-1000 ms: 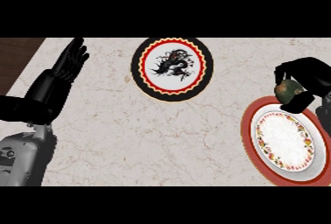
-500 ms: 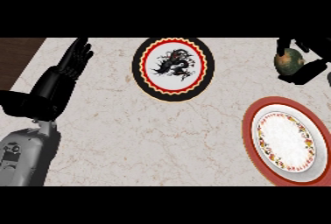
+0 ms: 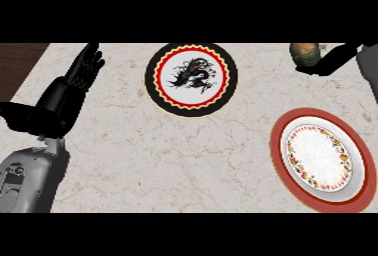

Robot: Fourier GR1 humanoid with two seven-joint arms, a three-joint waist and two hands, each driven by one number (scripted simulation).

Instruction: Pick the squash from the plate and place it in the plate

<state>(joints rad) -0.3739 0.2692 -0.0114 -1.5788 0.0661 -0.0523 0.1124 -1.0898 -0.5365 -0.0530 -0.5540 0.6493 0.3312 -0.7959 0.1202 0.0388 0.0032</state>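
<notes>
Presently, the squash (image 3: 304, 53) is off the red-rimmed plate (image 3: 277, 146) and held above the far right corner of the counter (image 3: 184, 165), partly cut off by the far edge of the view. A second ago the right hand (image 3: 332, 60) sat over that plate's far rim with the squash in it. It has since risen and drawn away toward the far edge, so the pick appears complete and the carry is under way. The right hand's fingers are curled around the squash from the right and from below, and its mottled green-brown skin shows to their left. The red-rimmed plate now lies bare near the right edge. The black-rimmed plate with the dragon (image 3: 152, 80), the likely destination, sits at the far middle, well apart from the squash, so a leftward carry remains. The left hand (image 3: 77, 82) rests by the left edge, fingers straight and close together, holding nothing.
</notes>
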